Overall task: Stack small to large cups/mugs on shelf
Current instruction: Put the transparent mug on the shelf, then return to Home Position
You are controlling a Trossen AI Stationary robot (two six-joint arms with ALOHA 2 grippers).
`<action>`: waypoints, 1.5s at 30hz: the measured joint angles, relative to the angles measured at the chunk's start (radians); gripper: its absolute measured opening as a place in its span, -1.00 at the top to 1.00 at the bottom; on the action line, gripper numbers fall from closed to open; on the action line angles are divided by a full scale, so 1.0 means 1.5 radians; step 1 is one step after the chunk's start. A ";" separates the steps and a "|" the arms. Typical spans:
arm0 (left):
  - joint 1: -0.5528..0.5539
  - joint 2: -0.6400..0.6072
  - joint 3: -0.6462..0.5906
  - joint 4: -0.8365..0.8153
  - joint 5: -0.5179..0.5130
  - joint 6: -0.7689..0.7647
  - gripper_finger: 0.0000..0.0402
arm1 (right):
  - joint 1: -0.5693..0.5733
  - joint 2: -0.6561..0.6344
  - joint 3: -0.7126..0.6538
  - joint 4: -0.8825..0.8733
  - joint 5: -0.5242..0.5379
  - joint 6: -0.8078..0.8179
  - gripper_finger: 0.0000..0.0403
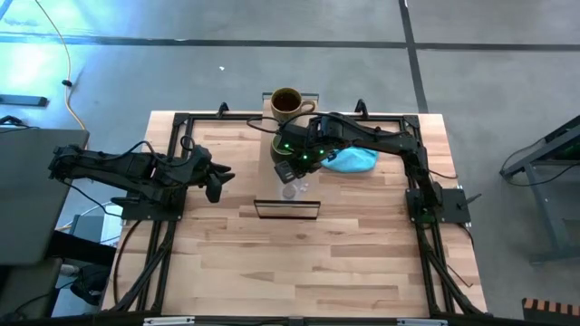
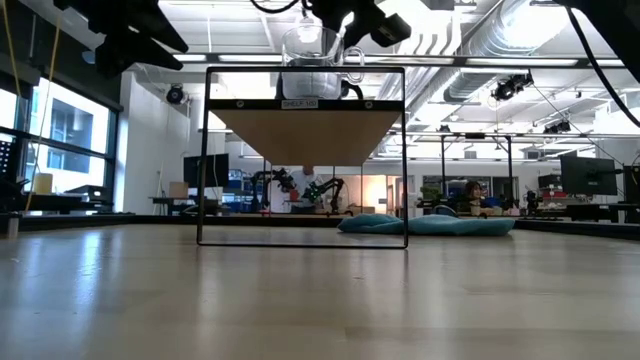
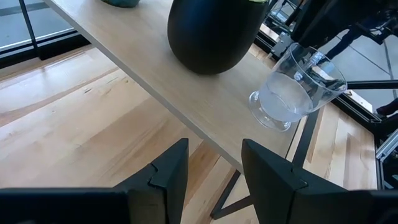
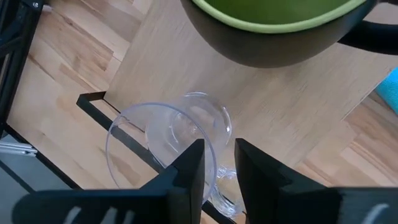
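Observation:
The shelf (image 4: 298,112) is a raised light-wood board on a dark frame (image 2: 305,125). A brown-tan mug (image 1: 286,104) stands at its far end. A dark green mug (image 4: 273,25) stands on it near the middle. My right gripper (image 4: 219,177) is above the shelf's near end, shut on the clear glass cup (image 4: 168,143), which also shows in the left wrist view (image 3: 292,90). My left gripper (image 3: 214,168) is open and empty, over the table left of the shelf (image 1: 217,181). My right gripper pinches the glass cup at its handle side (image 4: 221,182), near the rim, between its two fingers. The fingers come from above, slanting down. The cup is tilted, and its base (image 3: 270,117) is on or just above the shelf near the near end; which, I cannot tell.
A turquoise cloth (image 1: 352,161) lies on the table right of the shelf, under my right arm. The green mug stands close behind the glass cup. Bare tabletop (image 1: 299,272) lies toward the near edge.

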 joint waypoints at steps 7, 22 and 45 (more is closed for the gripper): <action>0.000 0.000 0.000 0.000 0.016 -0.024 0.31 | 0.000 0.000 0.000 -0.001 0.001 -0.037 0.60; 0.000 0.000 0.000 0.002 0.022 -0.056 0.31 | -0.004 0.000 0.000 -0.010 0.004 -0.081 0.60; 0.000 0.000 0.000 0.002 0.015 -0.050 0.31 | -0.001 -0.008 0.000 0.001 -0.025 -0.112 0.60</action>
